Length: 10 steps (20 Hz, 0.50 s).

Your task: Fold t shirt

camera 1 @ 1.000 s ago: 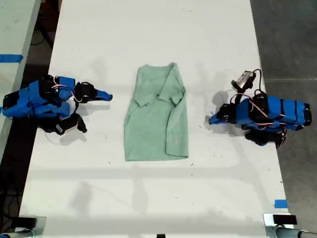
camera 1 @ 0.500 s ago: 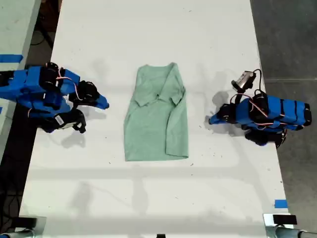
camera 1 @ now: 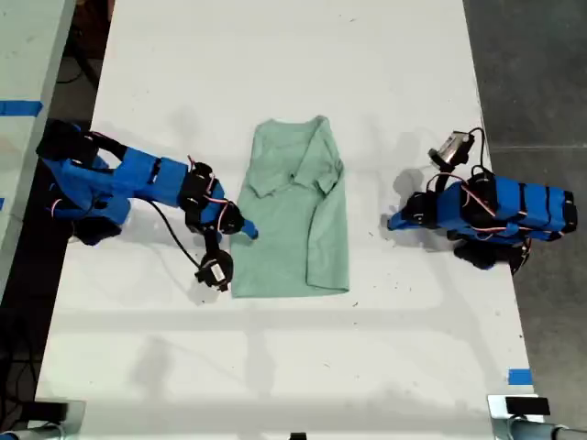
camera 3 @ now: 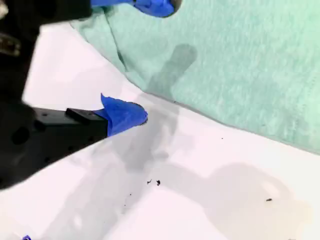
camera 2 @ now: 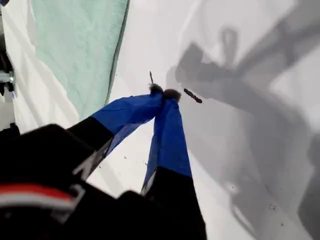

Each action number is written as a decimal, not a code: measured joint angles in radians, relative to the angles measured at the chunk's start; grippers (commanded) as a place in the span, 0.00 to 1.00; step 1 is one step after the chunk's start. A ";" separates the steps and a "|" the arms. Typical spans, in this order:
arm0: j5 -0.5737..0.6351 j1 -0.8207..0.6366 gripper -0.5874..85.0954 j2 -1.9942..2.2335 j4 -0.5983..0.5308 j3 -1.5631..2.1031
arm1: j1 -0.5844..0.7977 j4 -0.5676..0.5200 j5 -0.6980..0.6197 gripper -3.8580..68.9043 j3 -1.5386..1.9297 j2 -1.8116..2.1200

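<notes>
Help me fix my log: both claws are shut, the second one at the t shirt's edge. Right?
Only my first claw is shut. My second claw is open, straddling the edge of the t shirt, as the second wrist view shows.

Bright even light; soft shadows; wrist views mostly sharp.

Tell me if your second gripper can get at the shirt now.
Probably yes: my second gripper is open at the shirt edge, one jaw over the cloth, the other over the table, nothing between.
</notes>
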 measured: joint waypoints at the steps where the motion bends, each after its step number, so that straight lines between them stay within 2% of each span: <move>1: -0.028 0.000 0.34 -0.017 -0.018 0.003 | 0.000 0.000 0.000 0.05 0.000 0.000; 4: -0.057 0.000 0.31 -0.084 -0.094 0.012 | 0.000 0.000 0.000 0.05 0.000 0.000; 8: -0.118 -0.002 0.30 -0.118 -0.140 0.051 | -0.006 0.000 0.000 0.05 0.000 0.000; 9: -0.126 -0.002 0.27 -0.118 -0.152 0.064 | -0.006 0.000 0.000 0.05 0.000 0.000; 10: -0.127 -0.002 0.13 -0.118 -0.169 0.077 | -0.006 0.000 0.000 0.05 0.000 0.000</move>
